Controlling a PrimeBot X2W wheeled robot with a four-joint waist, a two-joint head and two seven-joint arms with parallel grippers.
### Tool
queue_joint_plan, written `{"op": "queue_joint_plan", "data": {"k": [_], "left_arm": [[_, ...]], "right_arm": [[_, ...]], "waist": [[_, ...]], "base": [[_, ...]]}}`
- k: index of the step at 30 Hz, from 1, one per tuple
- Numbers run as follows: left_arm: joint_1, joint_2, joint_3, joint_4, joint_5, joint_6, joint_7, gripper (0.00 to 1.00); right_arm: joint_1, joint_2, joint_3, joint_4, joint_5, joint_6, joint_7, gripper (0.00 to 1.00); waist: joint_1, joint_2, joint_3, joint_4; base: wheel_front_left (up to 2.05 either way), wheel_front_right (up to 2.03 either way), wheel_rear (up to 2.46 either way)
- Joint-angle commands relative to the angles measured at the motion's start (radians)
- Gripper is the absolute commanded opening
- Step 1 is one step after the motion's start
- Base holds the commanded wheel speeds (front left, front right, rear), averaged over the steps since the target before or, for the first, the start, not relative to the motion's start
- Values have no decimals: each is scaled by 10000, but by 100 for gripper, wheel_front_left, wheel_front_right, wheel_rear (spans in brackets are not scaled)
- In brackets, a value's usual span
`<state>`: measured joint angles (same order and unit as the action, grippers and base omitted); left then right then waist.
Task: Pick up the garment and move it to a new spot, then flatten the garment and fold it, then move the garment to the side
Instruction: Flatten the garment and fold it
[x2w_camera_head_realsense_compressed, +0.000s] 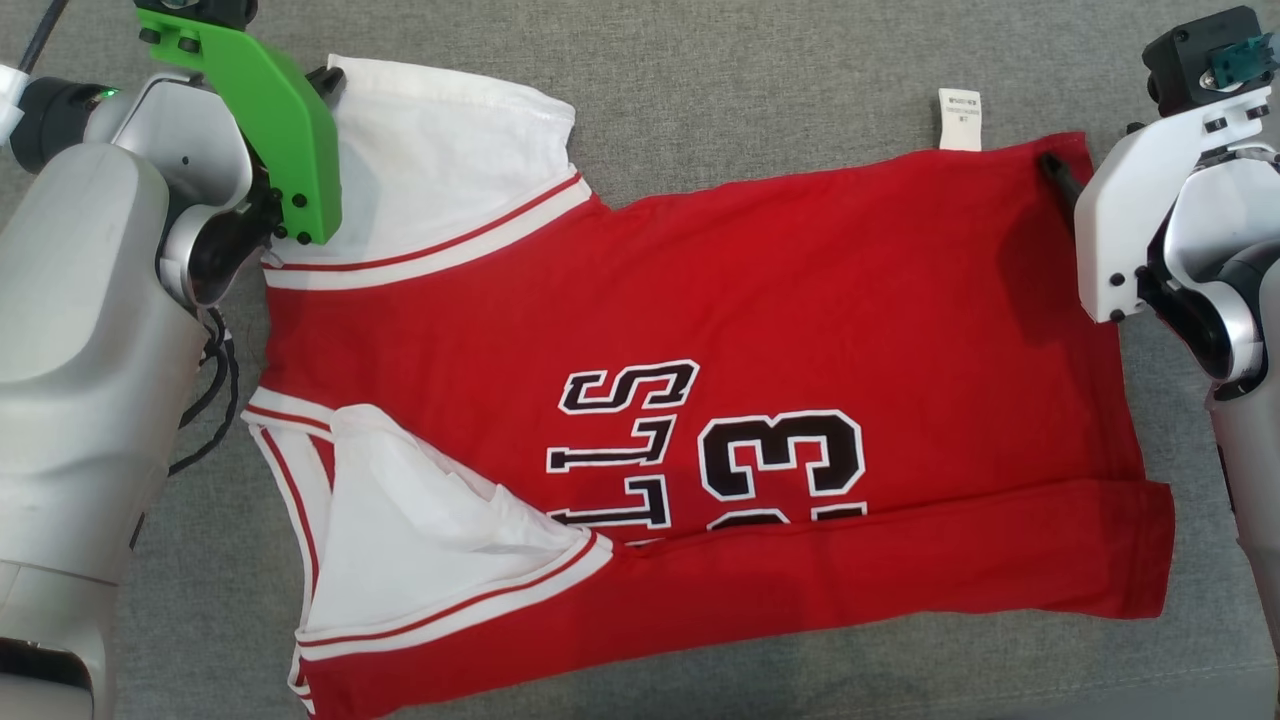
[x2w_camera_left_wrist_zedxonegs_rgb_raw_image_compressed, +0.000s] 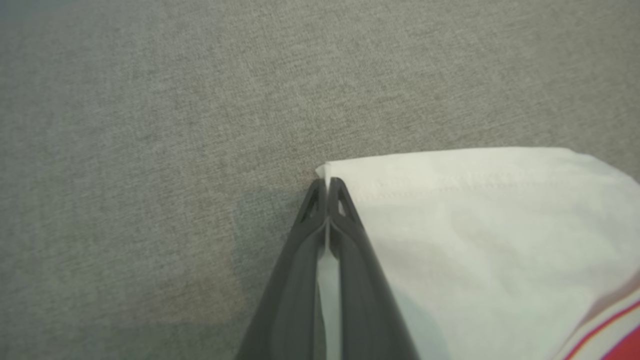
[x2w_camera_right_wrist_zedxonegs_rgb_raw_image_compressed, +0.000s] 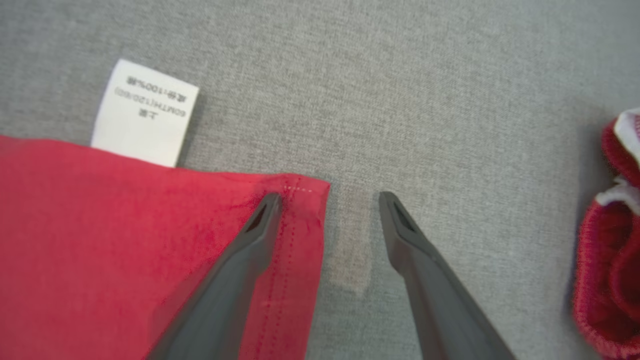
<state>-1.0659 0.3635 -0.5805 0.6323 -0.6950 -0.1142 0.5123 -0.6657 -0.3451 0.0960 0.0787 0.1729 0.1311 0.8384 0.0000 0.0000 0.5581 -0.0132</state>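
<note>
Looking down the left claw (x2w_camera_left_wrist_zedxonegs_rgb_raw_image_compressed: 327, 182), I see its two dark fingers pressed together on the corner of the white sleeve (x2w_camera_left_wrist_zedxonegs_rgb_raw_image_compressed: 475, 210), with a sliver of cloth pinched between them. The rest of that sleeve spreads to the claw's right, and bare grey surface (x2w_camera_left_wrist_zedxonegs_rgb_raw_image_compressed: 150, 150) lies ahead and to its left.

The right claw (x2w_camera_right_wrist_zedxonegs_rgb_raw_image_compressed: 330, 197) stands wide apart and holds nothing. One finger rests over the stitched hem corner (x2w_camera_right_wrist_zedxonegs_rgb_raw_image_compressed: 300, 220) of the garment (x2w_camera_head_realsense_compressed: 800, 300), while the other is over bare grey just beside the cloth's edge. A white care label (x2w_camera_right_wrist_zedxonegs_rgb_raw_image_compressed: 142, 112) pokes out ahead and to the left of that finger. Another red bundle (x2w_camera_right_wrist_zedxonegs_rgb_raw_image_compressed: 605, 240) sits well off to the claw's right.

The jersey lies spread between the two claws, and its near edge appears lapped over the lettering. I judge that I am in the flatten-and-fold stage, with one far corner gripped and the other not yet taken.

Next, the right claw needs to shift slightly toward the cloth so both fingers bracket the hem. It should press down enough to catch the fabric, then close. After that, both claws should move together, so the jersey draws taut rather than skewing.
</note>
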Motion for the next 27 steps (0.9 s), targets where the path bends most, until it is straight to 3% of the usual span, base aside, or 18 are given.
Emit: {"op": "queue_joint_plan", "data": {"k": [1, 3, 6, 7, 10, 13, 20, 27], "left_arm": [[51, 76, -2, 14, -103, 38, -17, 0], [48, 102, 7, 3, -115, 56, -18, 0], [1, 121, 11, -22, -121, 101, -29, 0], [-10, 121, 3, -27, -132, 96, -19, 0], [-40, 142, -3, -36, -162, 99, -8, 0], [-28, 148, 28, -49, -220, 92, -63, 0], [387, 32, 214, -404, -662, -60, -783, 0], [1162, 337, 378, -1248, -1479, -159, -1311, 0]], "right_arm": [[106, 19, 62, 87, 129, -7, -57, 100], [70, 12, 175, 200, 296, -5, -33, 98], [-5, -76, 322, 365, 410, -5, 74, 38], [-22, -113, 353, 405, 459, -5, 100, 28], [-32, -226, 461, 512, 579, -11, 163, 23], [-90, -334, 545, 526, 608, -14, 20, 0], [125, -372, 583, 427, 722, -13, -745, 0], [839, -556, 544, 139, 1017, -11, -1327, 0]], "waist": [[0, 0, 17, 6], [0, 0, 40, 5], [0, 0, 77, 10], [0, 0, 83, 15], [0, 0, 79, 19], [0, 0, 41, 14], [0, 0, -397, 120], [0, 0, -1090, 339]], "base": [[0, 0, 0], [0, 0, 0], [0, 0, 0], [0, 0, 0], [0, 0, 0], [0, 0, 0], [0, 0, 0], [0, 0, 0]]}}
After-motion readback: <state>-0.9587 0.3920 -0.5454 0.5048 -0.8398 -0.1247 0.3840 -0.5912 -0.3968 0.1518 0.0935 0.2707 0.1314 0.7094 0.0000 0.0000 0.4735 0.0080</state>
